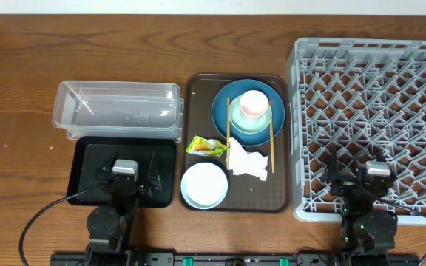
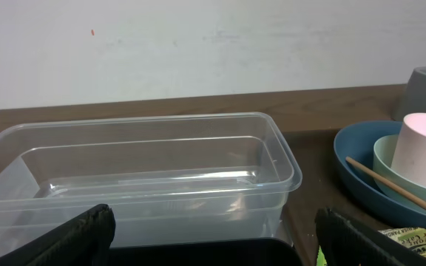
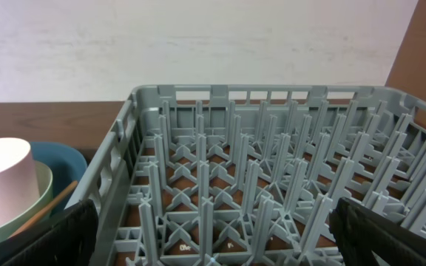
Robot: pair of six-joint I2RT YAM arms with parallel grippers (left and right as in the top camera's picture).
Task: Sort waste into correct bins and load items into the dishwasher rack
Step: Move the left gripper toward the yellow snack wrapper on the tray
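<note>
Two black robot arms at the tabletop: the left arm (image 1: 109,222) and the right arm (image 1: 368,233), each built of rounded joint housings. A pale grey box (image 1: 126,167) caps the left wrist, and a matching grey box (image 1: 378,170) caps the right. A thin black cable (image 1: 32,220) loops from the left base. The right arm carries a small green light (image 1: 362,224). Up close, the fingers (image 2: 72,236) of the left hand (image 1: 128,179) and the fingers (image 3: 50,240) of the right hand (image 1: 378,183) are matte black and grainy.

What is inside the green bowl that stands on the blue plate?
A small pink cup stands upright inside the green bowl. The cup covers the bowl's bottom, so anything under it cannot be seen.
</note>
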